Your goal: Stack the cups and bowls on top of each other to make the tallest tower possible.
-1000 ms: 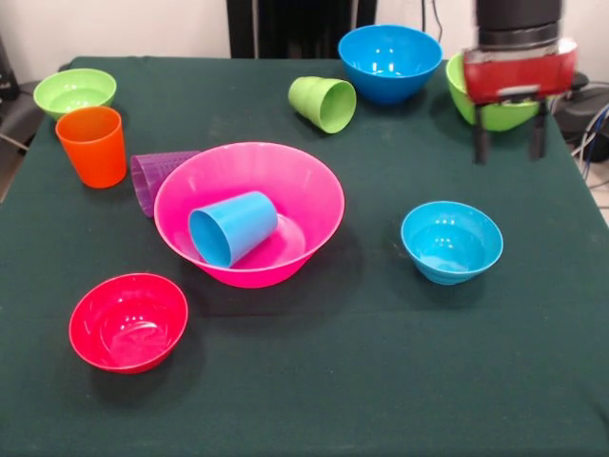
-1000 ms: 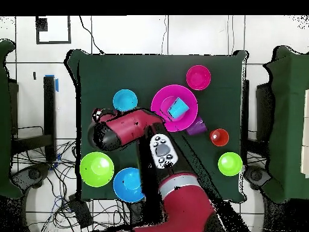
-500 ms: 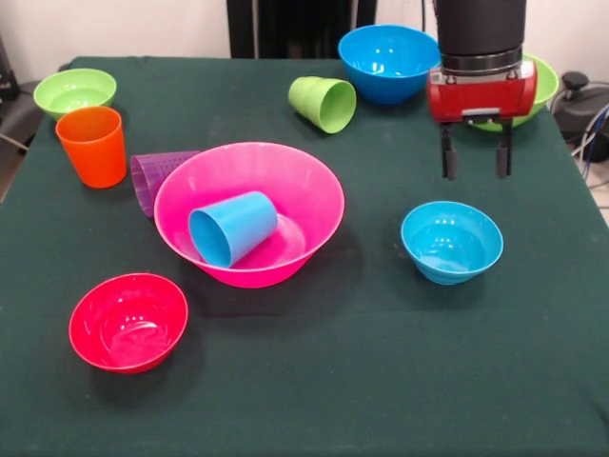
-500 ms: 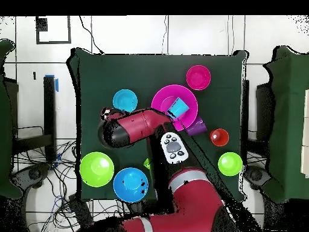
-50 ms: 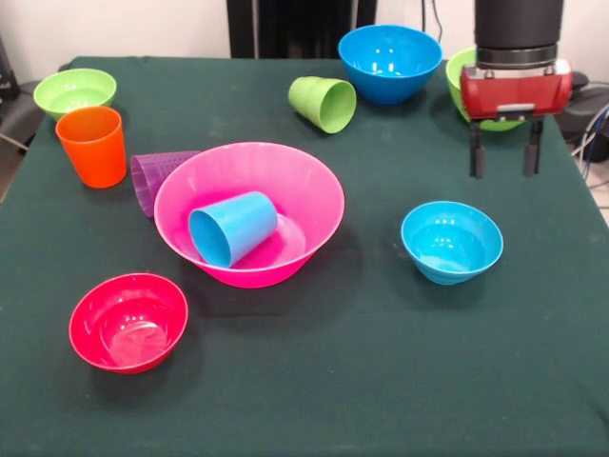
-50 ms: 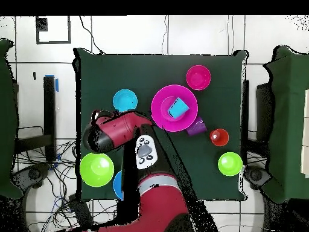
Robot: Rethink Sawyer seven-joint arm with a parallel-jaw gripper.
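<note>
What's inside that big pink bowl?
A light blue cup lies on its side inside the pink bowl, mouth toward the camera and rim. Nothing else shows in it, though the patch of bowl floor under the cup is covered. A purple cup lies outside, behind the rim.

A cup (image 5: 233, 227) lies on its side in the largest bowl (image 5: 285, 176), another cup (image 5: 157, 176) just beside that bowl.

The worktop (image 5: 381, 381) is showing dark green. The large bowl (image 5: 285, 186) is glowing pink, holding a light blue cup (image 5: 233, 228). Beside that bowl, an orange cup (image 5: 92, 145), a purple cup (image 5: 152, 178) and a red bowl (image 5: 127, 322) are showing.
</note>
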